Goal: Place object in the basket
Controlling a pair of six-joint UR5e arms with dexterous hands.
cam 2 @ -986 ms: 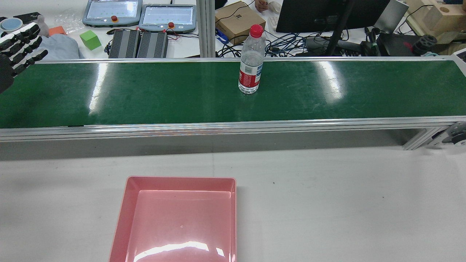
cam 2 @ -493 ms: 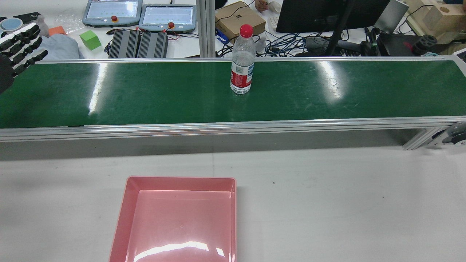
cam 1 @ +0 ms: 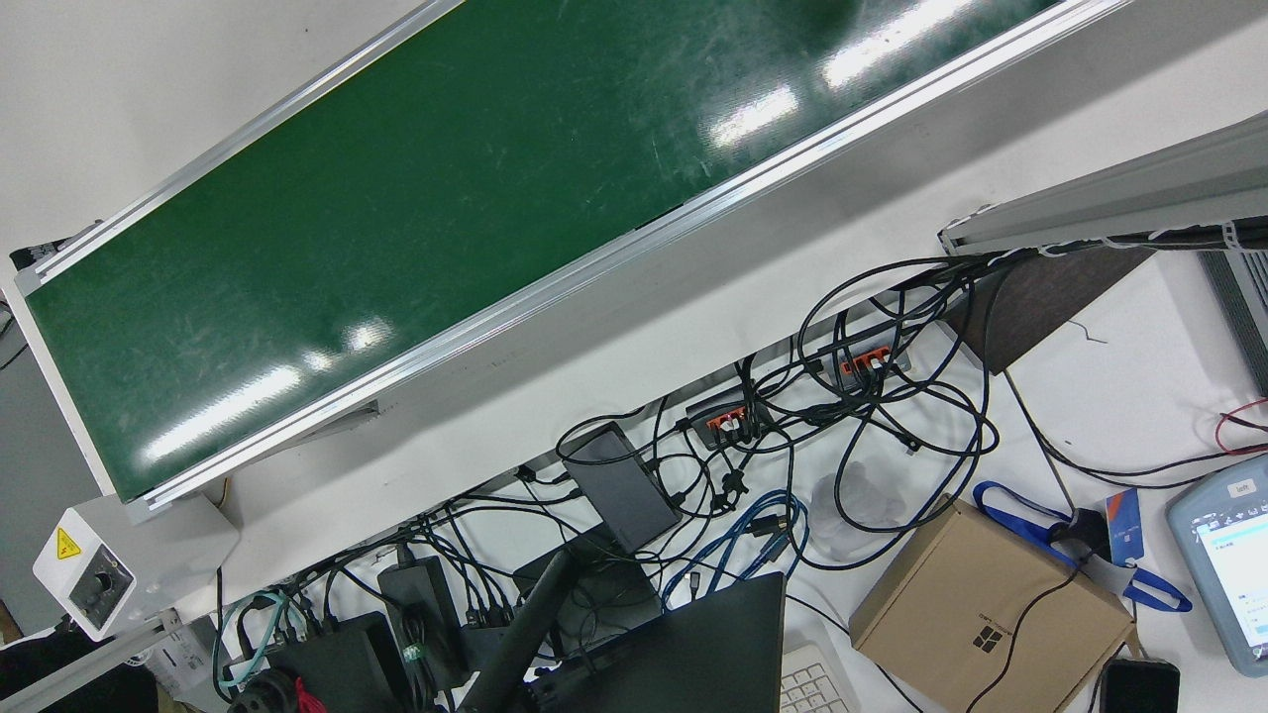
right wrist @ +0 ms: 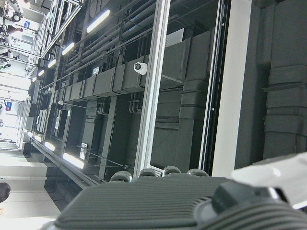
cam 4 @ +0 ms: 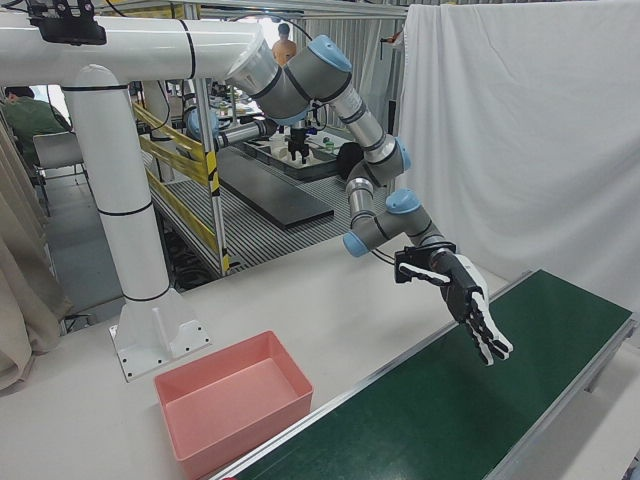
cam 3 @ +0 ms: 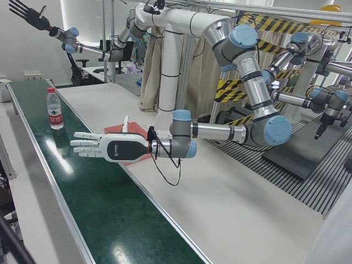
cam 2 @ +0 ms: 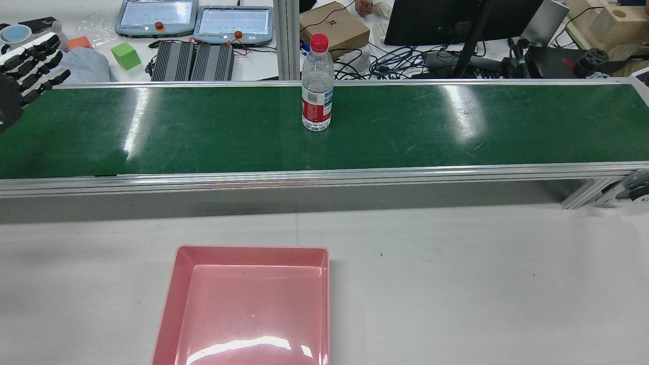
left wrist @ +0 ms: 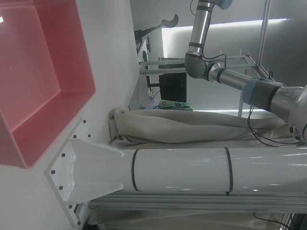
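Standing upright on the green conveyor belt, the water bottle is well apart from our empty, spread-fingered left hand.

Green cube on the far desk, small orange block just left of it. Two pendants side by side with red buttons; two black finned boxes in front of them. Cardboard box right of the post; it also shows in the front view among tangled black and blue cables. Dark monitor on its stand. White curtain hangs behind the station.
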